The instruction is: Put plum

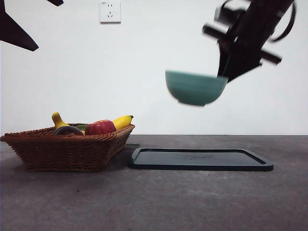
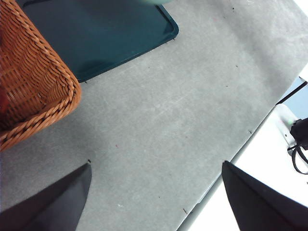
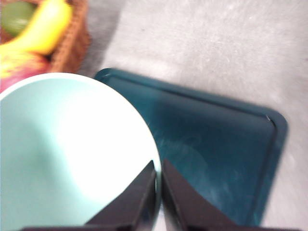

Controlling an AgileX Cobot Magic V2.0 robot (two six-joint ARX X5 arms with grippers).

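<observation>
Front view: blurred right pincer (image 1: 222,76) clamped on bowl (image 1: 195,88) rim; plum (image 1: 68,130) half-hidden in basket (image 1: 67,149).

Right arm (image 1: 250,36): black and boxy, blurred in the front view, with short bars jutting from its sides.
Cable (image 1: 288,24): a thin dark loop curving beside the right arm's upper part.
Right gripper (image 3: 159,168): two flat black jaws, each tapering to a sharp point, matte with no markings visible.
Left gripper (image 2: 156,166): two black wedge-shaped jaws with smooth faces and straight edges.
Left arm (image 1: 14,29): only a black pointed shape at the front view's upper left corner; details too dark to tell.
</observation>
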